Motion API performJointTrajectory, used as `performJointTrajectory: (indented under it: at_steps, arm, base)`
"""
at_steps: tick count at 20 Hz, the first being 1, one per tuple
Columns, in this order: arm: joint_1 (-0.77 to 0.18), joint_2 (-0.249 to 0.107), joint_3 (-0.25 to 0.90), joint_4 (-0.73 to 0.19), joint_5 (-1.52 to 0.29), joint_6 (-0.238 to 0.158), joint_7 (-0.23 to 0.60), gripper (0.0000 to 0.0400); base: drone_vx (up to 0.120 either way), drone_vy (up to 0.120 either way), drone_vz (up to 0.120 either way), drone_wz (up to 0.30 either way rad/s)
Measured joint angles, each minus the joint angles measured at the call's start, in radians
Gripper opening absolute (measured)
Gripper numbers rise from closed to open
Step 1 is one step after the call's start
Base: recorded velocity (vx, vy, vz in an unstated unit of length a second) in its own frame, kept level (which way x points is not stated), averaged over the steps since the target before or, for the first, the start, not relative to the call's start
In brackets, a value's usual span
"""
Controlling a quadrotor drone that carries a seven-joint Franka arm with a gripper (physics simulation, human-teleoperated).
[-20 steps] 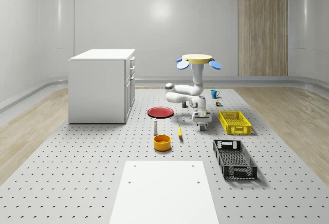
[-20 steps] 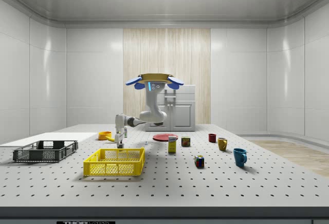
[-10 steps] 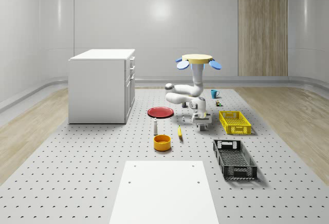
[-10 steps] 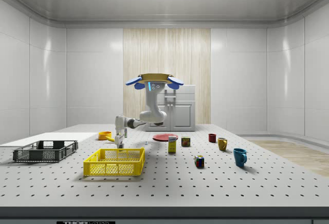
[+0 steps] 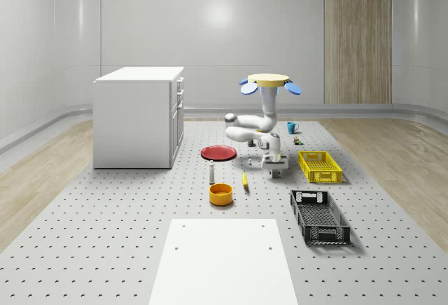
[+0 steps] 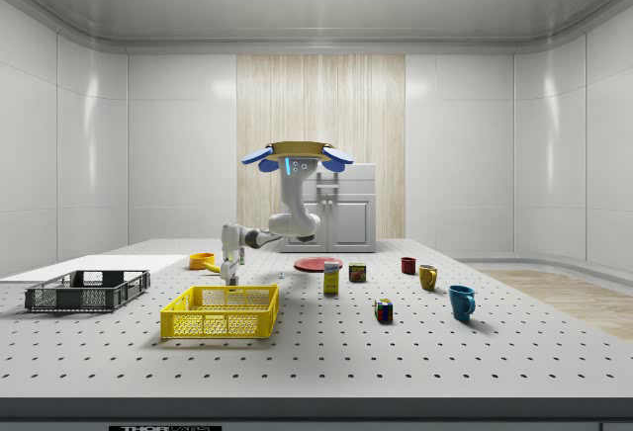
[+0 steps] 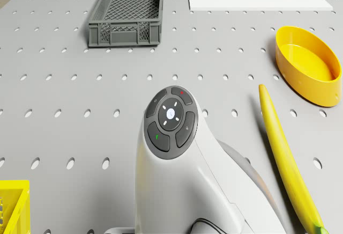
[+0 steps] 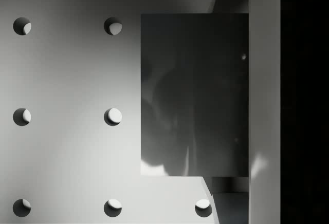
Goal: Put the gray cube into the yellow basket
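Note:
The drone [image 5: 270, 81] hovers above the perforated table [image 5: 126, 207], with its arm bent down toward the whole-scene view's right. The gripper [image 5: 278, 171] is shut on the gray cube [image 5: 278, 174] and holds it a little above the table. It hangs just to the left of the yellow basket [image 5: 320, 166] in the whole-scene view. In the wrist view the gray cube [image 8: 194, 94] lies against a pale finger [image 8: 264, 100], with the holed table beneath. From the side, the gripper [image 6: 229, 273] hangs behind the yellow basket [image 6: 222, 311]. A corner of the basket [image 7: 10, 207] shows in the drone view.
A black crate [image 5: 319, 216] sits in front of the basket. A banana [image 5: 245, 180], an orange bowl [image 5: 220, 194], a small bottle [image 5: 211, 173] and a red plate [image 5: 219, 152] lie to the gripper's left. A white cabinet [image 5: 138, 116] stands further left. Mugs and small boxes [image 6: 383, 309] lie beyond the basket.
The gripper has risen slightly with the gray cube and shifted toward the yellow basket. The drone has stayed in place.

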Motion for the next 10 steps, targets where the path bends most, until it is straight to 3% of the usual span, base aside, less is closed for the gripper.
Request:
performJointTrajectory:
  at_steps: [10]
  arm:
    - [0.002,-0.003,0.031,-0.006,0.03,-0.007,0.002,0.0252]
  base:
    - [0.0,0.0,0.0,0.0]
